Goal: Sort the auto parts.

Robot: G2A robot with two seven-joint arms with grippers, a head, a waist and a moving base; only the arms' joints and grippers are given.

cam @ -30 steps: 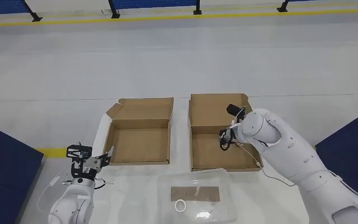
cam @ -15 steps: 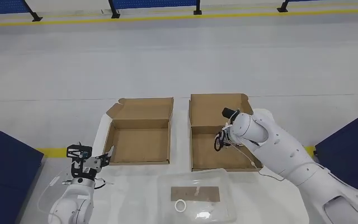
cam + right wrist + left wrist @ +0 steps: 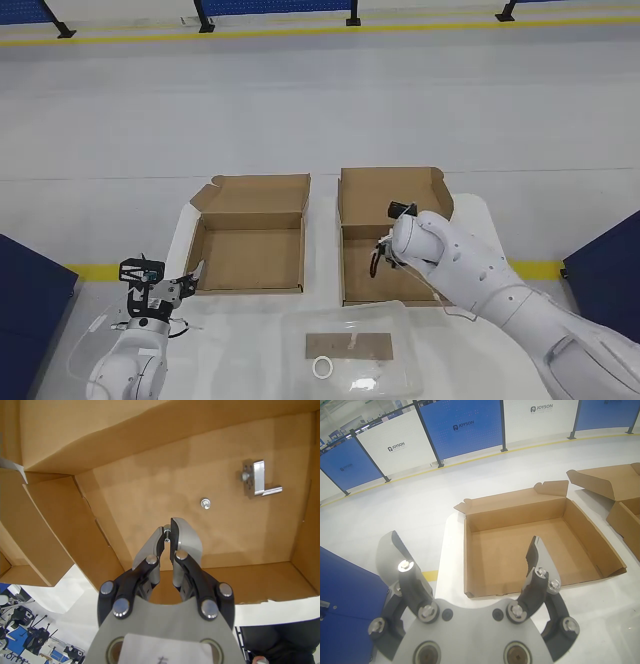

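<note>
My right gripper (image 3: 167, 527) is shut on a small silver bolt (image 3: 166, 536) and hangs above the floor of the right cardboard box (image 3: 150, 495). On that floor lie another small bolt (image 3: 205, 503) and a metal bracket (image 3: 255, 478). From above, the right gripper (image 3: 378, 262) sits over the left part of the right box (image 3: 358, 282). My left gripper (image 3: 172, 290) is open with nothing between its fingers, by the near left corner of the left box (image 3: 250, 258). The left gripper (image 3: 464, 538) faces that bare box (image 3: 520, 550).
A clear plastic tray (image 3: 400, 345) stands at the table's front, holding a brown cardboard strip (image 3: 350, 345) and a white ring (image 3: 322, 367). Both boxes have their lids folded back on the far side. Blue panels flank the table on either side.
The right arm has moved down over the right box with the bolt in its gripper. The left arm has not moved.
</note>
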